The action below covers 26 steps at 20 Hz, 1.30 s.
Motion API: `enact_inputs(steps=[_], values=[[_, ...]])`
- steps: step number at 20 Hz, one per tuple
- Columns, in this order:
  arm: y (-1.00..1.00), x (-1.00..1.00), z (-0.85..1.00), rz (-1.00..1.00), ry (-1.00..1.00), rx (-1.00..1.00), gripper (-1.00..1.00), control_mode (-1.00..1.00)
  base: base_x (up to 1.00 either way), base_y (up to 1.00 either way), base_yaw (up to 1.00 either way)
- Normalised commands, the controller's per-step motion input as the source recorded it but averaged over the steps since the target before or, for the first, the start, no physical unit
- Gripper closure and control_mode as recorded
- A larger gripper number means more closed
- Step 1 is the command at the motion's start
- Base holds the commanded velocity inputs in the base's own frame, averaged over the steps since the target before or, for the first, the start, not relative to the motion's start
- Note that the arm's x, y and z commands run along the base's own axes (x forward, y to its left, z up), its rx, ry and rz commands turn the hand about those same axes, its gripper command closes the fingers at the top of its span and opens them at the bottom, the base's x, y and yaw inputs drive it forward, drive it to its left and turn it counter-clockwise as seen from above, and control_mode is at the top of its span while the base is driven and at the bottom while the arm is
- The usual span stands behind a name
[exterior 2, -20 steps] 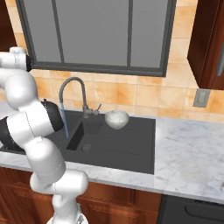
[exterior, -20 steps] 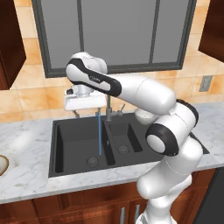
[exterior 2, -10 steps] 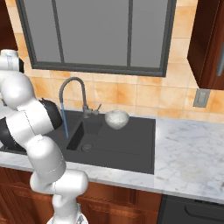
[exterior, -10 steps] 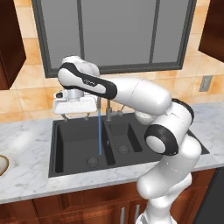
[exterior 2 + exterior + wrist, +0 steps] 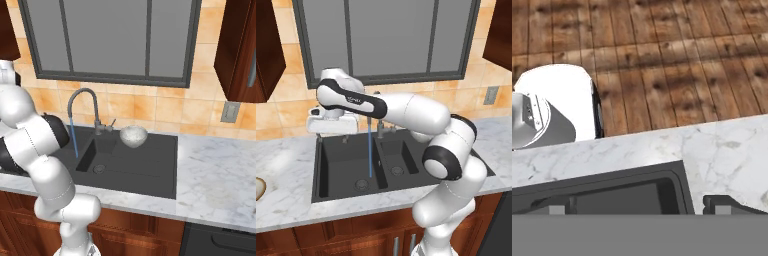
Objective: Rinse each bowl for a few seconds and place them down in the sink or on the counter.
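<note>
In the left base view the white arm sweeps from the lower right up and across to the left, and its hand hangs above the left rim of the sink (image 5: pixel 341 170), at middle left of the frame. The fingers (image 5: pixel 332 139) point down, spread wide with nothing between them. A thin blue stream of water (image 5: pixel 370 150) falls from the tap into the big basin, just right of the hand.

In the right base view the gooseneck tap (image 5: pixel 82 100) arches at centre left, and the speckled bowl (image 5: pixel 133 135) sits upright, mouth up, on the sink's back edge just right of the tap base. It is round, so it has no long axis to name.

The tan-rimmed bowl (image 5: pixel 259 188) lies on the counter (image 5: pixel 286 165) at the far left edge of the left base view, partly cut off, well apart from the fingers and lower left of them.

The hand view looks over the sink's corner and the marble counter edge onto a wooden floor (image 5: pixel 662 60).
</note>
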Motion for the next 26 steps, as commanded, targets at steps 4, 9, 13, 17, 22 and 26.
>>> enact_inputs(steps=[4,9,13,17,22,26], values=[[0.26,-0.05,-0.02,0.00,-0.06,0.08,-1.00,-1.00,0.00,0.00,0.00],[0.26,-0.08,-0.01,0.00,-0.07,0.09,-1.00,-1.00,0.00,0.00,0.00],[0.28,-0.13,-0.04,0.00,-0.06,0.08,-1.00,-1.00,0.00,0.00,0.00],[0.20,-0.19,-0.03,0.00,-0.06,0.09,-1.00,-1.00,0.00,0.00,0.00],[0.12,-0.21,-0.02,0.00,-0.06,0.09,-1.00,-1.00,0.00,0.00,0.00],[0.15,-0.20,-0.01,0.00,-0.04,0.08,-1.00,-1.00,0.00,0.00,0.00]])
